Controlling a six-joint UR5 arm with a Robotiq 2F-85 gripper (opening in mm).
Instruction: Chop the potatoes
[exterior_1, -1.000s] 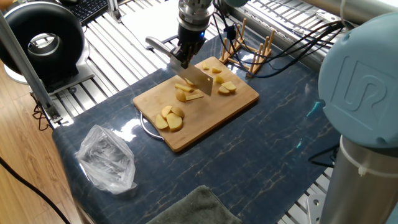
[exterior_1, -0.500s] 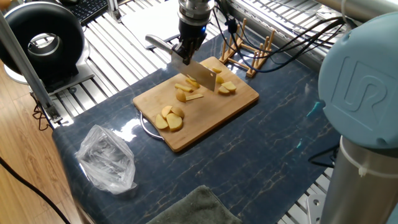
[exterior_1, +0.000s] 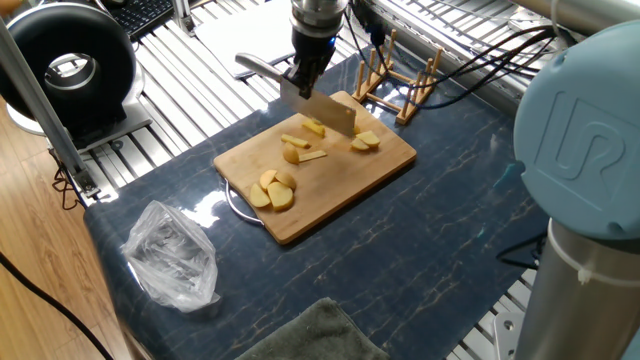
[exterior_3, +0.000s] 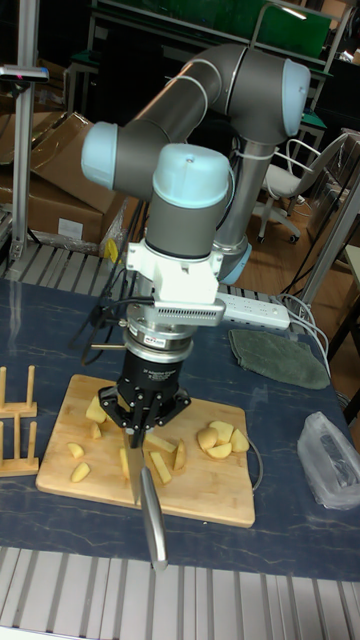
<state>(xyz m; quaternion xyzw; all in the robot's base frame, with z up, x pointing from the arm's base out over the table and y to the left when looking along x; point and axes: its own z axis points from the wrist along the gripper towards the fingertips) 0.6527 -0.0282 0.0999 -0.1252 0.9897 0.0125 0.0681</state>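
A bamboo board (exterior_1: 352, 178) (exterior_3: 215, 493) lies on the dark blue table cover. Pale-yellow potatoes are spread over it: a heap of rounded pieces (exterior_1: 272, 190) (exterior_3: 220, 437), slices and a stick mid-board (exterior_1: 296, 151) (exterior_3: 160, 462), wedges at the far end (exterior_1: 365, 141) (exterior_3: 78, 448). My gripper (exterior_1: 301, 84) (exterior_3: 148, 431) is shut on a knife (exterior_1: 335, 115) (exterior_3: 152, 530). The blade hangs just above the board's far side, over a potato piece (exterior_1: 313, 128). The handle sticks out past the gripper toward the table's metal edge.
A crumpled plastic bag (exterior_1: 170, 255) (exterior_3: 330, 460) lies near one end of the board, a grey-green towel (exterior_1: 310, 335) (exterior_3: 276, 356) beyond it. A wooden rack (exterior_1: 400, 80) (exterior_3: 16, 420) stands by the other end. A black round device (exterior_1: 65, 65) sits off the table.
The knife has risen off the potato pieces and shifted along the board toward the wooden rack. The potato pieces have stayed in place.
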